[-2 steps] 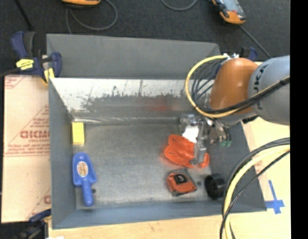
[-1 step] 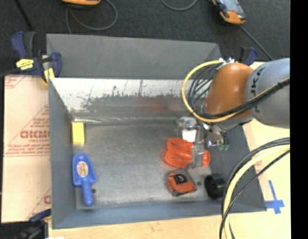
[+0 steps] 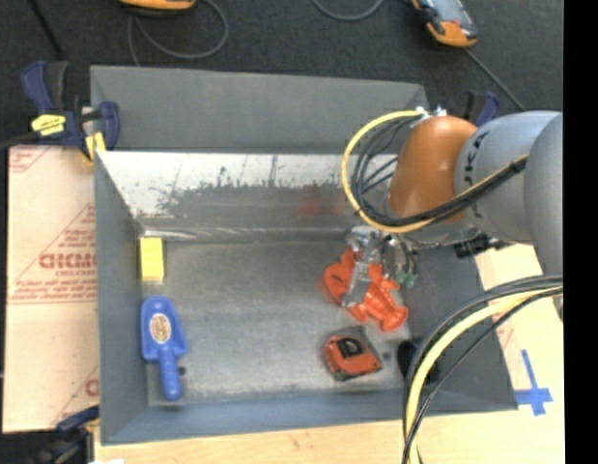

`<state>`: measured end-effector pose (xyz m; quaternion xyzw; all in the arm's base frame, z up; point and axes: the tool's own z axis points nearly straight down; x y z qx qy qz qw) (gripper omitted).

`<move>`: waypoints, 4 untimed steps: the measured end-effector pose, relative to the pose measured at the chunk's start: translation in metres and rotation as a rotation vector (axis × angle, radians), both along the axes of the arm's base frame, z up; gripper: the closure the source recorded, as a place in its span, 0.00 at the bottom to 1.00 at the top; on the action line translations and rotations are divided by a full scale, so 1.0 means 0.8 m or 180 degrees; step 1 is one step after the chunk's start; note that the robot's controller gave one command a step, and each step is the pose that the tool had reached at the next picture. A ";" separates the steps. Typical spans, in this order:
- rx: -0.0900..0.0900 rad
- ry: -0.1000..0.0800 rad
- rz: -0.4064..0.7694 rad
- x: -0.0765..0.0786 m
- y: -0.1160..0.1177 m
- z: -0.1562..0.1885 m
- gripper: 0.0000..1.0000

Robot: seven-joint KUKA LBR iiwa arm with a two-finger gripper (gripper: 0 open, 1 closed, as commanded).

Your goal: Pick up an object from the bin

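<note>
My gripper [image 3: 368,280] reaches down at the right side of the bin, its metal fingers set among an orange plastic thing [image 3: 349,284] with lobed ends that lies right under it. The orange piece spreads to both sides of the fingers, from about the middle right down to the lower right. Just below it, near the front wall, lies an orange and black tape measure [image 3: 351,354].
A blue handled tool [image 3: 161,344] with a round label lies in the front left corner. A yellow block [image 3: 151,258] sits against the left wall above it. The arm with its orange cover and looped cables hangs over the bin's right side.
</note>
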<state>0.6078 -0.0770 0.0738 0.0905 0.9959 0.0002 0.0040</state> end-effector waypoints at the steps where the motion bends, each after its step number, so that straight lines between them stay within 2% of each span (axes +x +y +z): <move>1: -0.0001 0.0000 0.0004 0.000 0.000 0.000 1.00; 2: 0.0000 0.0014 -0.0094 -0.020 0.019 0.122 1.00; 3: -0.0003 0.0015 -0.0091 -0.020 0.018 0.122 1.00; 4: 0.0006 0.0035 -0.0151 -0.014 0.018 0.178 1.00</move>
